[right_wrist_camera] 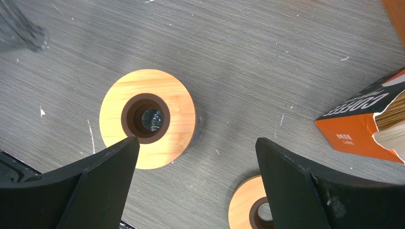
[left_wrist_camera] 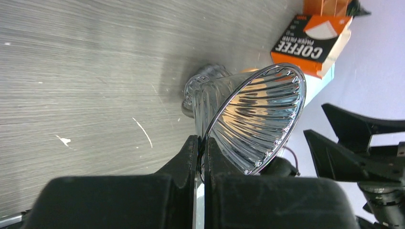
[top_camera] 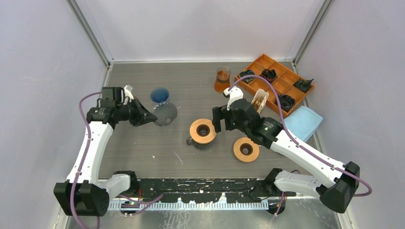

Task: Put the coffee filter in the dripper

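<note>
Your left fingers (left_wrist_camera: 186, 160) pinch only the rim of the glass dripper (left_wrist_camera: 253, 119), right fingers (right_wrist_camera: 95, 186) spread: a jolt could pivot it loose.

Bright, even overhead light, soft short shadows on table (top_camera: 143, 157), top view sharp, strong glints on dripper (left_wrist_camera: 260, 114) ribs, left fingers (left_wrist_camera: 181, 162) dark and blurred up close, right fingers (right_wrist_camera: 95, 186) black, detail lost.

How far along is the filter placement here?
Done: the left fingers are shut on the rim of the glass dripper, tilting it. In hand: the right fingers hang open and empty above a wooden ring. Left: no filter is inside the dripper; the filters sit in their orange box.
</note>
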`<act>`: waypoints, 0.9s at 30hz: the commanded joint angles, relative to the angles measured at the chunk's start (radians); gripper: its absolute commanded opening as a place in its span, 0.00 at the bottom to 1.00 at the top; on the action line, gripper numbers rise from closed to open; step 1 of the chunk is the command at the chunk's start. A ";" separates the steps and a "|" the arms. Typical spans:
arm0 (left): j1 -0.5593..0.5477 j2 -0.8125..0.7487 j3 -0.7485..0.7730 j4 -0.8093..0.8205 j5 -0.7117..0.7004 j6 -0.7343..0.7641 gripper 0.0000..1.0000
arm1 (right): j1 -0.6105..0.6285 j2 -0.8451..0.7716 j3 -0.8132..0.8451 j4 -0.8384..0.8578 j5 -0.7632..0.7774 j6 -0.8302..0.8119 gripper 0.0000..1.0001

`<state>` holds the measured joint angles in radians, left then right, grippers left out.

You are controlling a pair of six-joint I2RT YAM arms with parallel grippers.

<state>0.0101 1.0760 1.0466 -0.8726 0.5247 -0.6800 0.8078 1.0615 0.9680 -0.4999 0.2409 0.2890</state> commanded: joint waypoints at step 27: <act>-0.565 0.268 0.223 0.183 -0.125 -0.055 0.00 | -0.004 -0.067 0.066 0.024 -0.066 0.222 0.93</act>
<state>-0.5327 1.3243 1.2228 -0.7807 0.3988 -0.7277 0.8078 1.0058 0.9894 -0.5167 0.1959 0.4759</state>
